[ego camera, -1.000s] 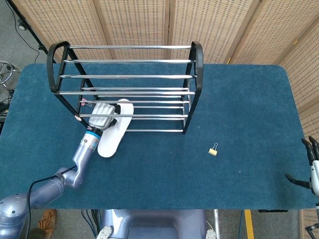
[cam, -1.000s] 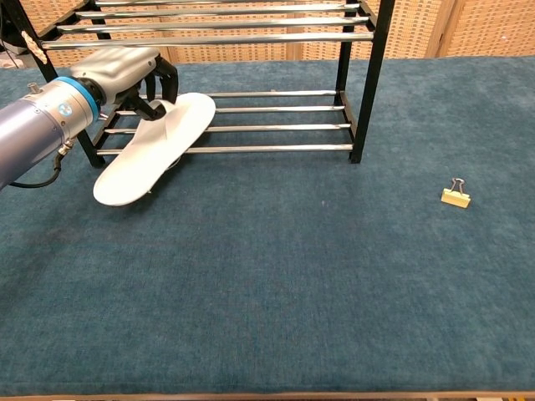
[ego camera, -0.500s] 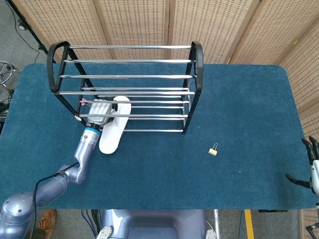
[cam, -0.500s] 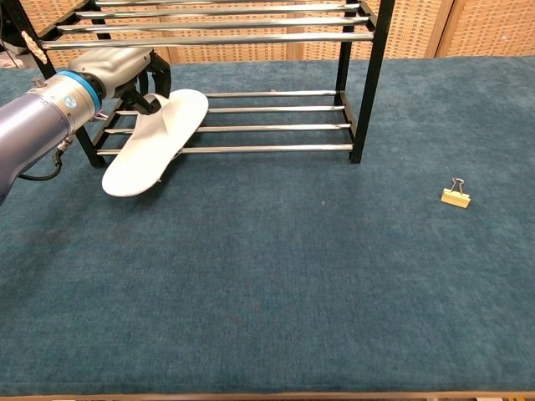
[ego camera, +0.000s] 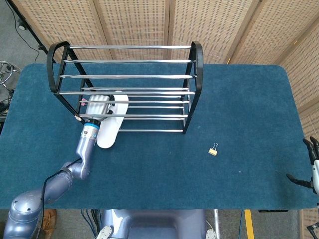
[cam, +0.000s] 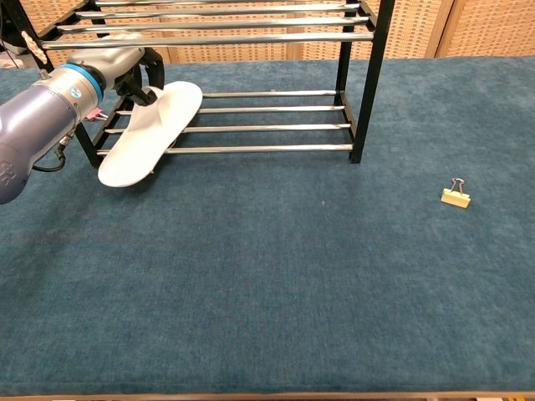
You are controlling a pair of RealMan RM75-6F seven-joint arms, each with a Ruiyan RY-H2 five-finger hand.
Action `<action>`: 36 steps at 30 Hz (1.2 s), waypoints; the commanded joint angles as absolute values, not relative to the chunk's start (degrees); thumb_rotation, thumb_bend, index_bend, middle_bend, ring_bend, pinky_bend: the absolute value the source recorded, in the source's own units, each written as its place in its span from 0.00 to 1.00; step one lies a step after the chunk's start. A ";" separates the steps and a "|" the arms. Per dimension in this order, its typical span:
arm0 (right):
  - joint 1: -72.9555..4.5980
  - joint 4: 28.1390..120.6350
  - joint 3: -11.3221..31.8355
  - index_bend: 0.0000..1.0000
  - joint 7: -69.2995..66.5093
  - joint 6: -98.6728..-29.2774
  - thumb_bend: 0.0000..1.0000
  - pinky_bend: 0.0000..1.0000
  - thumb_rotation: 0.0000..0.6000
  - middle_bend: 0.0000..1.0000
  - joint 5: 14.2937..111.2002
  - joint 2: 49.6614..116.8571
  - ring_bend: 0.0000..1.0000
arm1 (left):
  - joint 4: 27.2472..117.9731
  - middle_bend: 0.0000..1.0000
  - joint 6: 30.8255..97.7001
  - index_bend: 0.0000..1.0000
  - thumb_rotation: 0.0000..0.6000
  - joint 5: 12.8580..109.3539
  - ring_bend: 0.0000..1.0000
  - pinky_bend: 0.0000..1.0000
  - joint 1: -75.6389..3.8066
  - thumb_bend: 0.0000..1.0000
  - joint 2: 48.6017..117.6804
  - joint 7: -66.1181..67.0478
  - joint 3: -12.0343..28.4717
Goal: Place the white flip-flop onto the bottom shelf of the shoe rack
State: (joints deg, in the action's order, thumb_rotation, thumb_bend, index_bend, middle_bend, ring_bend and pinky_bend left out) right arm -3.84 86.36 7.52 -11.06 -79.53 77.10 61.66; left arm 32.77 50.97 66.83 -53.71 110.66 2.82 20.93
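Note:
The white flip-flop [ego camera: 110, 126] [cam: 150, 132] lies sole-up and slanted, its toe end over the bottom shelf bars of the black shoe rack [ego camera: 195, 74] [cam: 364, 79] and its heel on the carpet in front. My left hand [ego camera: 98, 108] [cam: 119, 62] grips the flip-flop at its toe end, reaching in under the rack's upper bars at the left end. Only the fingertips of my right hand [ego camera: 311, 164] show at the far right edge of the head view, spread apart and holding nothing.
A small gold binder clip [ego camera: 213, 149] [cam: 455, 195] lies on the blue carpeted table [ego camera: 239, 109] right of the rack. Woven screens stand behind the table. A small pink object [cam: 94, 114] sits by the rack's left foot.
My left hand has pushed the flip-flop further back and left, so more of it lies over the bottom shelf bars. The right hand has not moved.

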 commanded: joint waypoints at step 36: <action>-4.37 87.67 7.84 0.00 -11.76 -78.54 0.00 0.00 1.00 0.00 76.79 60.34 0.00 | 34.47 0.16 48.97 0.35 1.00 62.83 0.16 0.48 -52.31 0.17 110.23 5.50 21.61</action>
